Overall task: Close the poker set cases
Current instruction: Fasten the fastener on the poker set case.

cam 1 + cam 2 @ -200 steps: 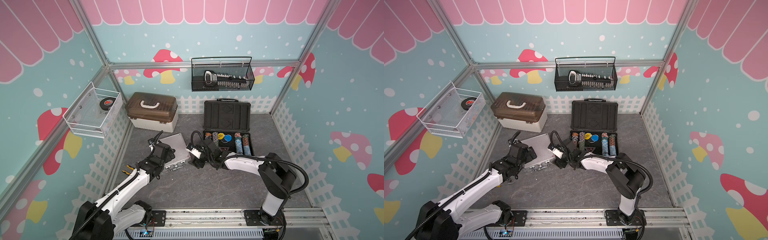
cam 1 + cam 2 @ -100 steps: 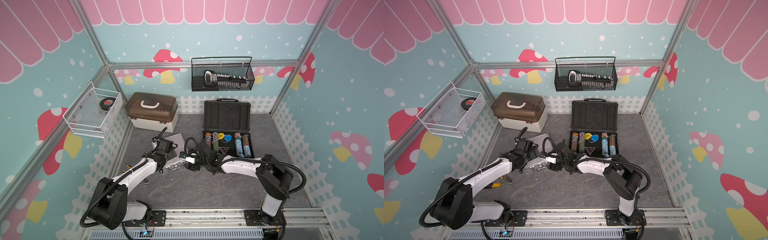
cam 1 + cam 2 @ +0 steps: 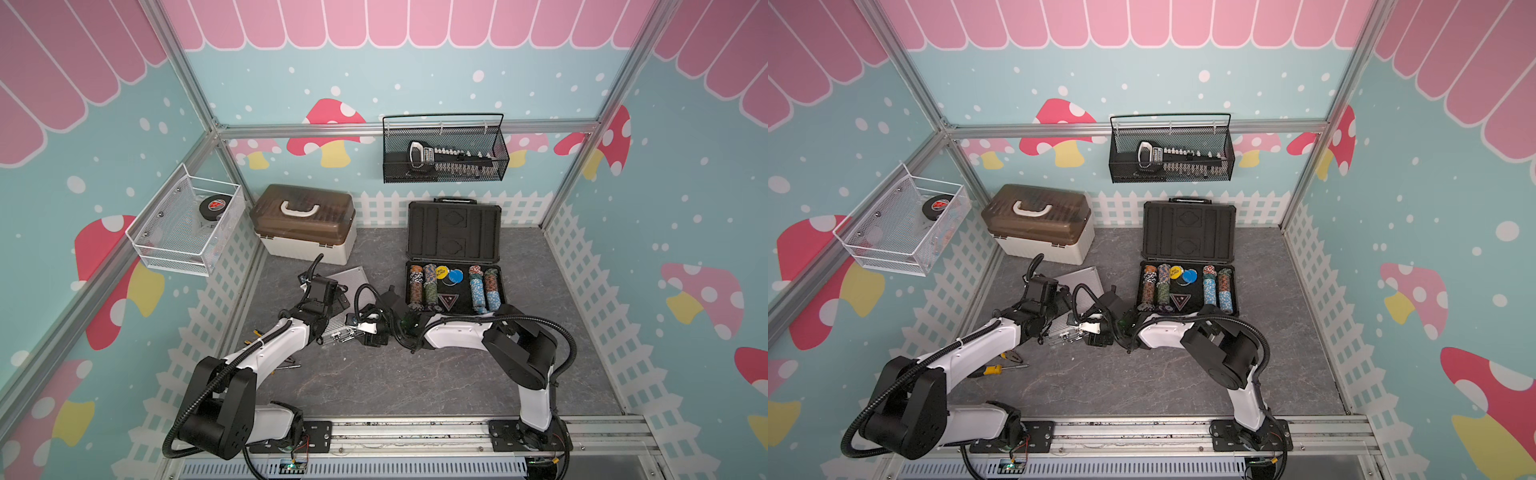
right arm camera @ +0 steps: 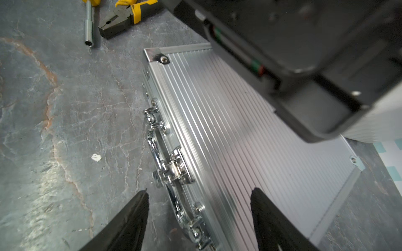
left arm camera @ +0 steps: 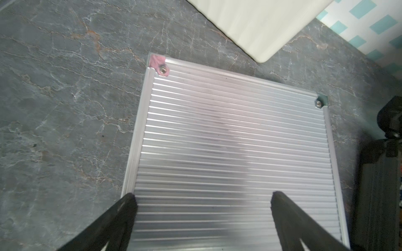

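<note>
Pliers (image 4: 121,18) lie off left, clear of the work, and the white box (image 3: 305,235) sits behind. The left gripper (image 5: 202,195) hangs wide and empty over the silver case (image 5: 235,141), which is on the floor with its lid down, probably to steady it (contact I cannot tell). The right gripper (image 4: 199,191), jaws apart and holding nothing, straddles a front latch (image 4: 174,171), likely to snap it. At the right the dark case (image 3: 454,232) gapes, its chips (image 3: 478,289) showing.

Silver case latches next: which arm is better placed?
Likely right. Right arm: jaws open astride the silver case front edge, chrome latch between them. Left arm: open jaws over the ribbed lid, no latch in its wrist view.
</note>
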